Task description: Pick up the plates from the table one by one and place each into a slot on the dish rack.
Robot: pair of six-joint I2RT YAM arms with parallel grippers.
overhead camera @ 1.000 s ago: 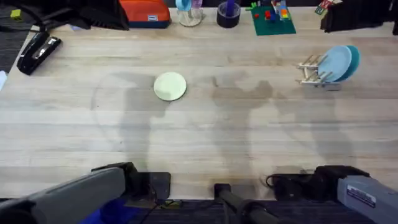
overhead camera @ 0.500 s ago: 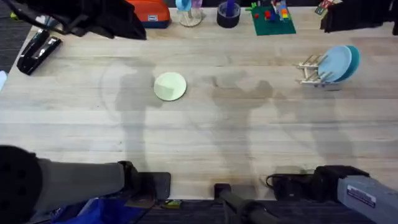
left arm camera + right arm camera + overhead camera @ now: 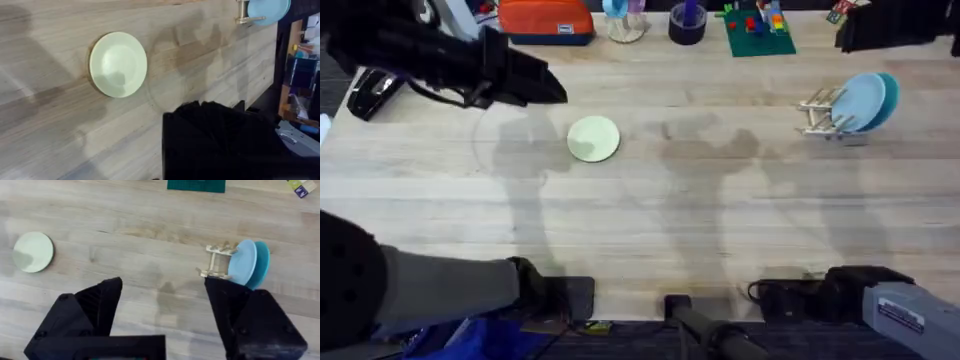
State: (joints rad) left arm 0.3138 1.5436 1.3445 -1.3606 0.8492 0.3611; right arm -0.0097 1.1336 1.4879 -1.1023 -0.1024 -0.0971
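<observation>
Where the overhead view reaches its upper left corner, poised above the table [image 3: 640, 220]: left gripper [image 3: 538, 86], dark, pointing rightward. Grip shut; in the left wrist view, just a black mass along the lower edge. Nothing seen in its hold.

Just right of it and a little lower, left of centre: cream-yellow plate [image 3: 593, 138], lying flat on the bare planks, apart from the gripper.

Far over at the upper right: dish rack [image 3: 817, 112], carrying two plates on edge between its pegs, pale blue plate [image 3: 855, 103] in front, teal plate [image 3: 890, 92] tucked close behind, leaning slightly.

In the right wrist view, lower half: right gripper [image 3: 164, 287], spread wide, holding nothing, well short of the rack.
</observation>
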